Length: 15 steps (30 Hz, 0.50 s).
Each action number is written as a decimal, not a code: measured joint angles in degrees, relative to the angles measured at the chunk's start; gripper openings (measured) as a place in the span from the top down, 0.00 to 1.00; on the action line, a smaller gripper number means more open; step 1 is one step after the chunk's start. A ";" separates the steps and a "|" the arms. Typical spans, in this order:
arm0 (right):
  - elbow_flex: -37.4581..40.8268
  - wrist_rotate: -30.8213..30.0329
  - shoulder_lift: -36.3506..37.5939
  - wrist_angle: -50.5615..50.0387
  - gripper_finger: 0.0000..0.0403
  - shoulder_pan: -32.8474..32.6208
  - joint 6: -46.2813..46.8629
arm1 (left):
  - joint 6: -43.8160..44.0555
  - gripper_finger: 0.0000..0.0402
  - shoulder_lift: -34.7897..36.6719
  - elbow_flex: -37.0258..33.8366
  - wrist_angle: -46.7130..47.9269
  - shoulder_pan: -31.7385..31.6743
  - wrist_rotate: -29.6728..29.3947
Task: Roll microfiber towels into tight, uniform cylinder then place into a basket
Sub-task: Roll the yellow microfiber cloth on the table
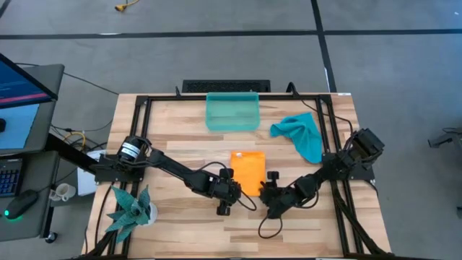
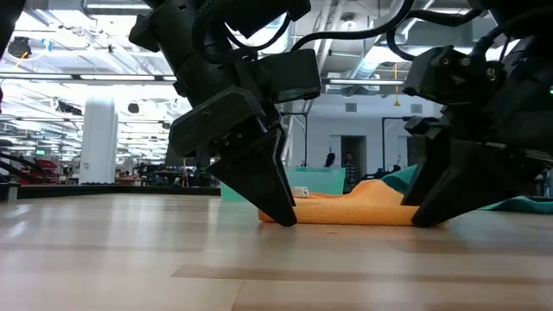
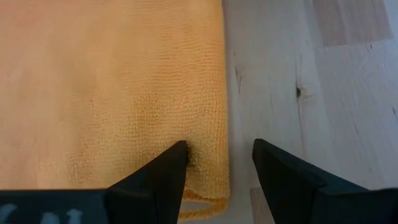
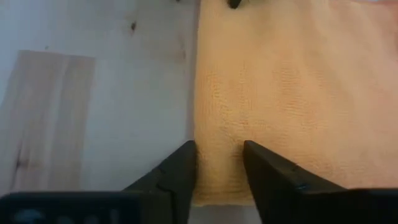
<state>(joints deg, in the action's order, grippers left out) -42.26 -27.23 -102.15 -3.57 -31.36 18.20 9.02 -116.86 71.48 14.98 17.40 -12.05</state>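
Observation:
The orange towel (image 1: 247,172) lies folded and flat on the table's middle, near the front. My left gripper (image 1: 229,191) is open at the towel's near left corner, and my right gripper (image 1: 268,191) is open at its near right corner. Both point down with their tips at table level, as the low view shows for the left gripper (image 2: 278,214) and the right gripper (image 2: 425,214). The teal-blue towel (image 1: 302,134) lies crumpled at the far right. The sea-green basket (image 1: 232,112) stands at the far middle. My left gripper stands open astride the orange towel's left edge (image 3: 219,163) near its near corner, from above. One fingertip (image 3: 177,163) rests on the towel's top, where the pile is dented. The other fingertip (image 3: 273,171) is over bare wood. The towel lies flat. My right gripper stands open astride the orange towel's right edge (image 4: 200,163) near its near corner, from above. One fingertip (image 4: 261,167) is on the towel's top. The other fingertip (image 4: 181,169) is at the very edge, on the wood side. The towel lies flat.
A spiky teal plant (image 1: 132,209) stands at the near left corner. A black metal frame (image 1: 144,108) runs around the table top. Bare wood (image 1: 188,133) lies between the towel and the basket and to the left.

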 joint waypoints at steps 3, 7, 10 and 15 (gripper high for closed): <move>-0.02 1.03 0.00 0.07 0.73 0.24 -0.02 | 0.28 0.55 0.00 0.01 0.11 -0.10 0.21; 0.00 0.66 -0.11 -0.03 0.84 0.32 -0.16 | 0.28 0.55 0.00 0.01 0.18 -0.10 0.17; 0.04 0.36 -0.13 -0.07 0.90 0.34 -0.20 | 0.28 0.55 0.00 0.01 0.26 -0.10 0.09; 0.15 -0.09 -0.13 -0.04 0.96 0.32 -0.22 | 0.28 0.63 0.00 -0.02 0.40 -0.10 0.95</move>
<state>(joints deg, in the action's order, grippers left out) -42.11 -27.32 -102.28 -3.62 -31.05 17.98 9.30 -116.86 71.46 15.38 17.30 -11.11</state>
